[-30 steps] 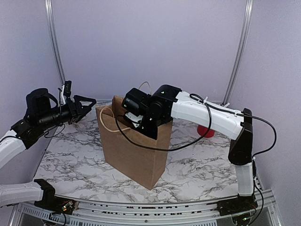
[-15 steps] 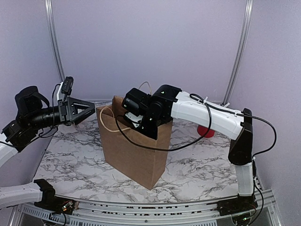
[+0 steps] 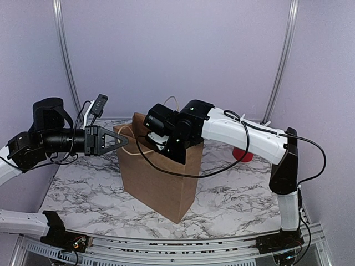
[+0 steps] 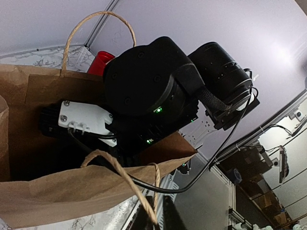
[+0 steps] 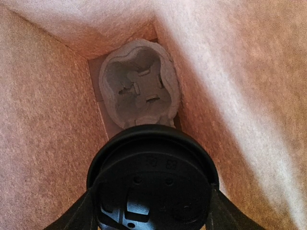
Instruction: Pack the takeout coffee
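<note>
right gripper (image 5: 151,213) inside paper bag (image 3: 158,177), clamped on takeout coffee (image 5: 152,172); pulp carrier (image 5: 139,86) below at 12 o'clock. left gripper (image 3: 123,139) pinching twine handle (image 4: 122,178), bag's 9 o'clock side.

The paper bag (image 3: 158,180) is kraft brown, its twine handle (image 4: 96,153) a paler tan. The table (image 3: 233,197) is white marble veined in grey. A red cup (image 3: 243,155) shows at the bag's 3 o'clock. The takeout coffee (image 5: 152,184) has a black lid; at its 12 o'clock the pulp cup carrier (image 5: 140,88) is pale grey. The right arm (image 3: 238,136) and left arm (image 3: 22,221) are white with black joints; the walls (image 3: 166,55) are pale lilac.
</note>
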